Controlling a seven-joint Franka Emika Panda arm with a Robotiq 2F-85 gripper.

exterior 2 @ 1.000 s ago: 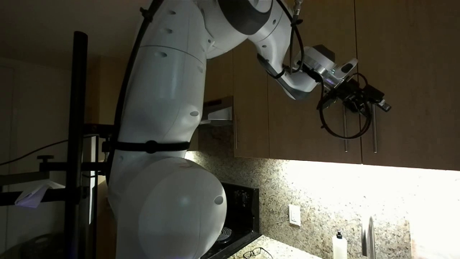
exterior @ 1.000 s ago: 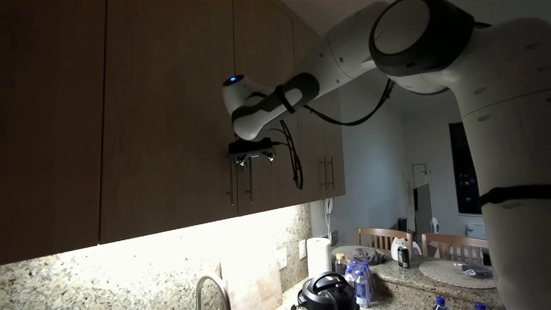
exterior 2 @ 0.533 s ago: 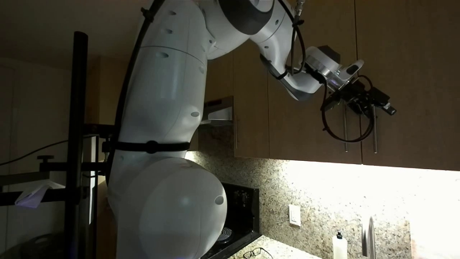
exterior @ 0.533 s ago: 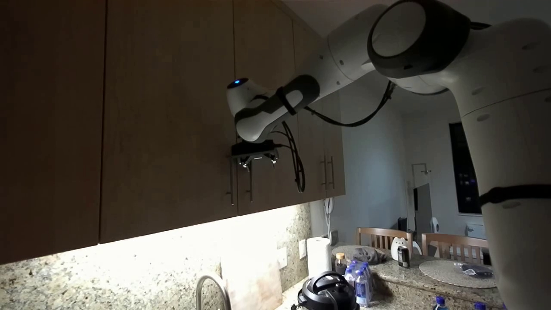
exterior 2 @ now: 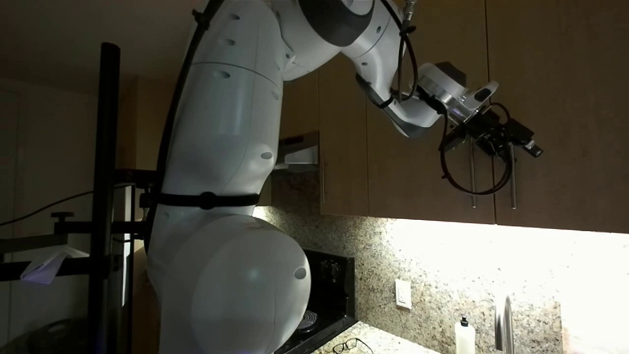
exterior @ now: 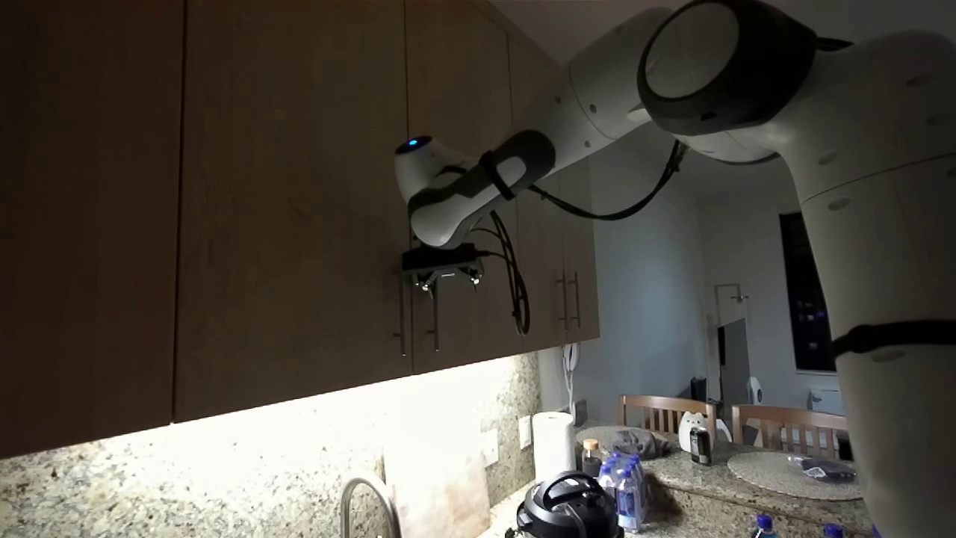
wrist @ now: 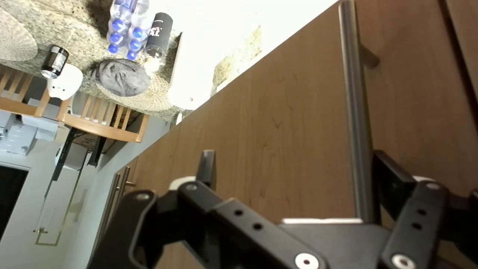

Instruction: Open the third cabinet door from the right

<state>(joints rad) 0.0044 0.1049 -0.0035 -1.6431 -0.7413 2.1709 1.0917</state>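
Before closed cabinet door [wrist: 276, 116]: jaws spread wide, bar handle [wrist: 357, 112] showing between, off-centre. Lopsided squeeze could slip; nearer finger [wrist: 392, 177] could snag neighbouring handle [exterior: 402, 314].

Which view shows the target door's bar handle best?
The wrist view: there the bar handle is large, appearing within the open gripper, nearer one side. In both exterior views it is small, and the gripper hides its upper end.

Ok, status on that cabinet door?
Gripper open, bar handle between its jaws in the wrist view. Third door from the right shut. Neighbouring handle close by, might obstruct.
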